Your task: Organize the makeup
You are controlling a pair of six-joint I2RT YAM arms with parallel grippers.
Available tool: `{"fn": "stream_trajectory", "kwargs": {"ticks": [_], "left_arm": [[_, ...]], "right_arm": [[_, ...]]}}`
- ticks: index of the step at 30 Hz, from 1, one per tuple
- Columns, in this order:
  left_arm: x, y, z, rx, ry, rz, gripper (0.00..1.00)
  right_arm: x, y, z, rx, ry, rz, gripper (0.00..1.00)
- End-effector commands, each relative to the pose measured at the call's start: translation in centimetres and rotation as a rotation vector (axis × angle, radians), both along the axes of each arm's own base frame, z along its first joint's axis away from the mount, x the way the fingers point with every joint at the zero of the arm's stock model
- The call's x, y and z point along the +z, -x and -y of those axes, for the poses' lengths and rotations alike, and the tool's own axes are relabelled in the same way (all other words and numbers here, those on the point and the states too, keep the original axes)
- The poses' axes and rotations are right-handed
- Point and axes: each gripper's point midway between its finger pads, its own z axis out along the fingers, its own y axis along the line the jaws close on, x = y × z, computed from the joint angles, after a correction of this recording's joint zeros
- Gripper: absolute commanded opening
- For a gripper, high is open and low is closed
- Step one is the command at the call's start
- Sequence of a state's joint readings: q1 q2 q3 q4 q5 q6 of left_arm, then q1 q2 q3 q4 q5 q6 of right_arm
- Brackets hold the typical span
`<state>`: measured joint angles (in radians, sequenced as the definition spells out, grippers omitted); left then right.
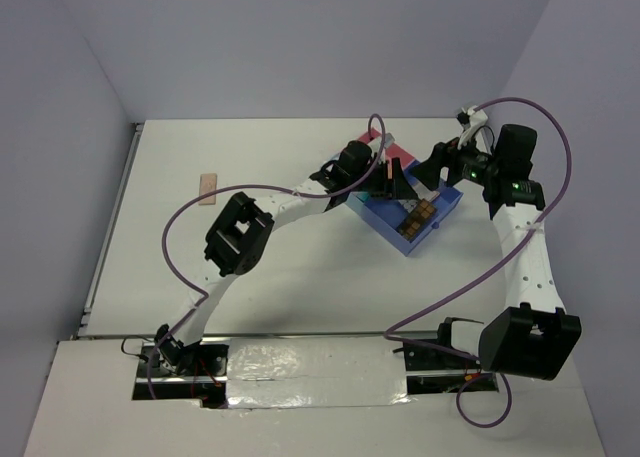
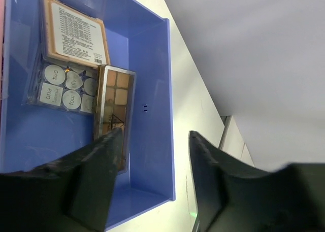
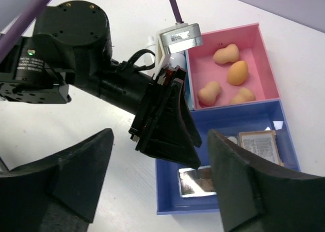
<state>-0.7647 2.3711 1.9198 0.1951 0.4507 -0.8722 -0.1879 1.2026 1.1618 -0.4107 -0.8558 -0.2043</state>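
Four tan sponges [image 3: 237, 72] in the pink compartment [image 3: 256, 46] of the tray [image 1: 445, 215], loose and close together. Counted three palettes in the tray's blue compartment [image 2: 150, 64]: a labelled peach palette [image 2: 75, 34] at one end wall, a grey palette [image 2: 63, 87] of round pans touching it, and a brown palette [image 2: 114, 102] against the grey one's edge. Cannot tell whether the brown one lies flat or propped. Noted a stray peach palette [image 1: 207, 187] flat on the table [image 1: 250, 157], well apart from the tray on its left. Noted what appears to be a white bottle [image 3: 170, 58] just outside the tray's pink compartment, mostly hidden behind the left wrist. Found no teal-capped tube with any certainty.

Left gripper [image 2: 157, 138] directly above the tray's blue compartment, jaws parted, nothing between them. Right gripper [image 3: 160, 138] over the tray's right side, close beside the left one, jaws spread wide and likewise empty.

Judged as a pause between placements, with the tray partly stocked and neither claw loaded. Likely next: fetching the stray peach palette with the left arm. Calls for lifting clear of the tray wall, travelling left, then a low pinch across the palette's narrow edges. Expect difficulty there, since a thin piece flat on the table offers little to grip. Advise separating the two arms first, given the crowding above the tray.
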Motion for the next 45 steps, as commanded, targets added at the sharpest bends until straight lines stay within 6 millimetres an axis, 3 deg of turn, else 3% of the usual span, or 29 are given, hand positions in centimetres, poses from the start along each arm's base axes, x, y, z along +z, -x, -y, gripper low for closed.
{"fn": "stream_trajectory", "kwargs": {"ticks": [1,2,4,5,6,7,8,10,14,16,18,19,20,21,22,23,26,27,28,29,31,34,36,45], "left_arm": [[6.4,0.3,0.1,-0.024,0.108,0.098,0.64],[7.0,0.1,-0.5,-0.017,0.112,0.114,0.6],[8.4,0.4,-1.5,-0.01,0.124,0.134,0.38],[8.9,-0.2,-2.4,0.004,0.124,0.151,0.23],[9.4,-0.3,-3.1,0.017,0.124,0.162,0.17],[8.7,-0.2,-4.0,0.029,0.103,0.152,0.09],[10.7,-0.6,-5.5,0.052,0.117,0.191,0.0],[11.5,-0.6,-8.1,0.078,0.105,0.21,0.0],[11.2,-0.5,-13.1,0.139,0.039,0.226,0.0],[10.1,-0.2,-16.7,0.195,-0.034,0.221,0.04],[8.9,0.1,-19.5,0.242,-0.087,0.206,0.18],[7.7,0.4,-22.4,0.291,-0.137,0.19,0.23],[7.0,0.6,-23.9,0.32,-0.169,0.182,0.35],[6.2,0.7,-25.7,0.356,-0.206,0.171,0.4],[4.5,1.0,-29.1,0.427,-0.297,0.152,0.46],[3.3,1.3,-31.0,0.463,-0.359,0.131,0.56],[0.0,2.0,-38.2,0.607,-0.576,0.051,0.73],[-0.7,2.2,-39.8,0.638,-0.623,0.028,0.74],[-1.5,2.1,-42.1,0.673,-0.674,0.004,0.75],[-2.3,2.4,-43.6,0.699,-0.725,-0.019,0.78],[-3.4,2.2,-46.8,0.758,-0.795,-0.046,0.83],[-4.7,1.3,-50.1,0.82,-0.867,-0.072,0.84],[-5.1,0.2,-51.5,0.844,-0.908,-0.058,0.85],[-7.3,-5.2,-54.2,0.833,-1.059,-0.029,0.86]], "right_arm": [[3.5,0.4,-0.4,0.039,0.001,0.091,0.84],[3.9,0.5,-0.5,0.044,0.002,0.101,0.88],[4.3,0.7,-0.7,0.054,0.005,0.114,0.99],[4.7,0.8,-0.8,0.063,0.004,0.123,1.0],[4.9,0.9,-0.9,0.069,0.0,0.131,1.0],[5.1,1.0,-1.1,0.073,-0.021,0.124,1.0],[5.1,1.0,-1.3,0.08,-0.037,0.118,1.0],[5.5,1.3,-2.0,0.128,-0.089,0.115,1.0],[4.4,1.7,-3.1,0.228,-0.135,0.069,1.0],[3.5,1.3,-3.2,0.227,-0.128,0.045,0.98],[2.5,1.3,-3.8,0.244,-0.084,0.027,0.91],[2.1,0.8,-3.8,0.236,-0.059,0.015,0.88],[1.6,0.7,-4.1,0.247,-0.03,0.017,0.83],[0.9,1.2,-5.0,0.267,-0.025,-0.026,0.81],[0.5,1.1,-5.3,0.274,-0.016,-0.041,0.79],[-0.5,0.8,-5.5,0.268,-0.005,-0.078,0.76],[-2.3,0.7,-6.8,0.29,0.005,-0.14,0.76],[-2.7,0.5,-6.8,0.283,0.003,-0.156,0.76],[-3.0,1.1,-8.4,0.328,0.007,-0.166,0.76],[-3.5,1.0,-8.8,0.336,0.009,-0.181,0.78],[-4.0,1.1,-9.8,0.352,0.027,-0.194,0.86],[-5.1,1.3,-10.7,0.378,0.054,-0.223,0.98],[-5.5,1.4,-10.9,0.385,0.061,-0.238,1.0],[-5.5,1.6,-10.9,0.381,0.071,-0.224,1.0]]}}
